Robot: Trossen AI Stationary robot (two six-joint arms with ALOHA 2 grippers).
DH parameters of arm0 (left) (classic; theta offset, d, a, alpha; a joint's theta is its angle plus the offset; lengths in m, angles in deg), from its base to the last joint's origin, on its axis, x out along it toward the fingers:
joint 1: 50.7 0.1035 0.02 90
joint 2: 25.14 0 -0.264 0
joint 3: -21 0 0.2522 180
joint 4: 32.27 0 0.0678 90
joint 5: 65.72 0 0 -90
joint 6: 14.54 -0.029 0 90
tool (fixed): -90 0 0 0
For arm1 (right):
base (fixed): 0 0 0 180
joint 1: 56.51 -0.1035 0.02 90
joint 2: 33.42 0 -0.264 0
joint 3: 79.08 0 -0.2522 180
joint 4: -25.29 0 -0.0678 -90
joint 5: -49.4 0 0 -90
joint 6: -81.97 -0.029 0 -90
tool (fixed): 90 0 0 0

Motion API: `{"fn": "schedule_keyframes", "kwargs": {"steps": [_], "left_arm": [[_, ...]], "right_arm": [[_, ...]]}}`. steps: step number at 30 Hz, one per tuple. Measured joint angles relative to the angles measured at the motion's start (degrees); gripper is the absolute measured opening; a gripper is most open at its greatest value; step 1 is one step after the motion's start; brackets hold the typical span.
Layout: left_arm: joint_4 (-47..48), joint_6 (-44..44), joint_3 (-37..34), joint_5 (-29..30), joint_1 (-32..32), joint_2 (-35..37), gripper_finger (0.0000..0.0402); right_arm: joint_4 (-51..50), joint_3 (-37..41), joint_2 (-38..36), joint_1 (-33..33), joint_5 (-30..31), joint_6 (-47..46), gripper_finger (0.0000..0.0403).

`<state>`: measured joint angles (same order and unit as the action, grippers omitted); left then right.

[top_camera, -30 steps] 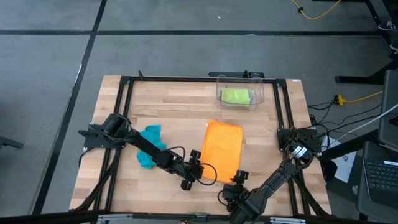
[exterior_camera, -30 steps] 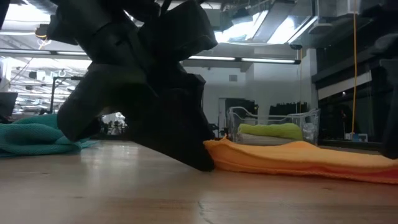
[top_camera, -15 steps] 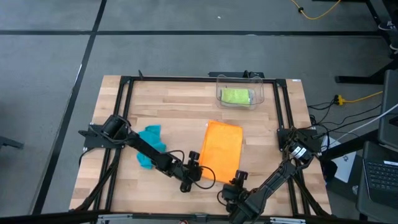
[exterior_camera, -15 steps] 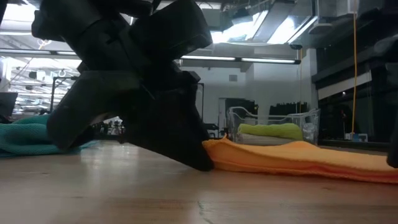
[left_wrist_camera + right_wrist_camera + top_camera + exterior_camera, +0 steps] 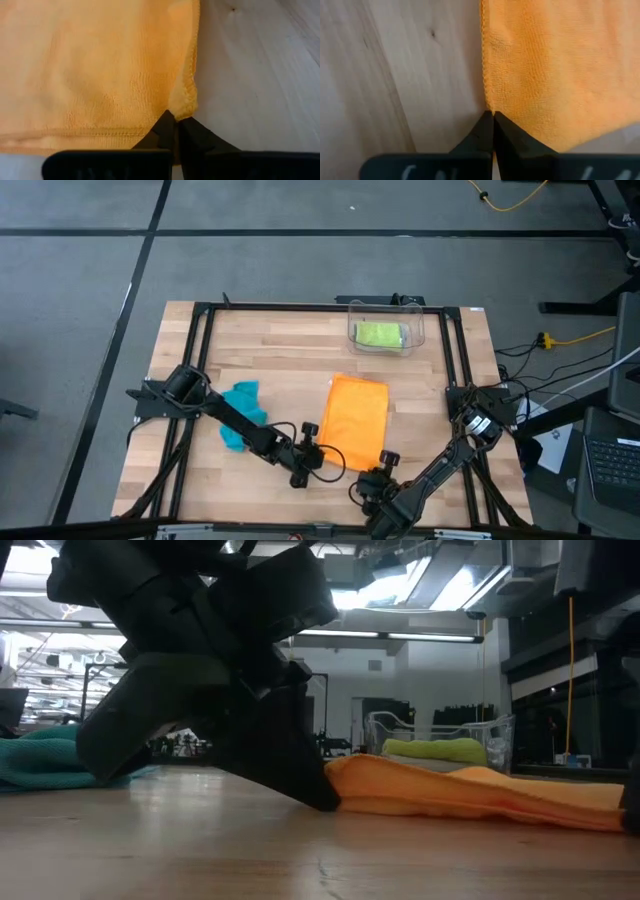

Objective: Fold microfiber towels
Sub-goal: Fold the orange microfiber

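Soft, nubbly orange towel (image 5: 358, 420), a flat rectangle with a stitched hem, spread on pale wood-plank table (image 5: 290, 350) between both grippers. Left gripper (image 5: 322, 455) pinching the near left corner, fingers (image 5: 165, 131) pressed together on a puckered bit of hem. Right gripper (image 5: 384, 463) pinching the near right corner, tips closed on the edge. Crumpled teal towel (image 5: 241, 412) beside the left arm. Folded lime towel (image 5: 380, 334) inside one clear bin (image 5: 418, 330), well beyond both grippers. Three towels visible.
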<state>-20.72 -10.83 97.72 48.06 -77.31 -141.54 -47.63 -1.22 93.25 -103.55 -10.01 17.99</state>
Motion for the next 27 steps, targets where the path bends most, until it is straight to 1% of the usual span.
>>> {"fn": "schedule_keyframes", "kwargs": {"steps": [3, 6, 13, 17, 23, 27], "left_arm": [[-0.1, 2.8, -0.1, 0.3, -0.3, 0.0, 0.0002], [-1.0, 5.1, -0.2, 0.9, -1.3, 0.2, 0.0001], [-0.6, 13.7, -0.3, -0.4, -6.1, 1.2, 0.0000], [-1.3, 18.3, -0.3, -0.3, -8.9, 1.2, 0.0000], [-3.9, 23.7, -0.3, -0.4, -12.5, 1.2, 0.0000], [-5.1, 25.6, -0.2, 0.1, -13.9, 3.1, 0.0000]], "right_arm": [[0.1, -0.1, 0.0, 0.0, -0.1, -0.3, 0.0005], [0.4, -1.5, 0.0, 0.0, -2.2, -1.5, 0.0004], [0.8, -9.0, -0.1, -1.2, -2.4, -3.3, 0.0002], [2.2, -12.3, -0.1, -1.5, -3.9, -3.5, 0.0002], [7.0, -12.6, -0.1, -1.6, -5.4, -3.4, 0.0001], [7.9, -12.5, -0.2, -1.6, -5.3, -3.7, 0.0001]]}}
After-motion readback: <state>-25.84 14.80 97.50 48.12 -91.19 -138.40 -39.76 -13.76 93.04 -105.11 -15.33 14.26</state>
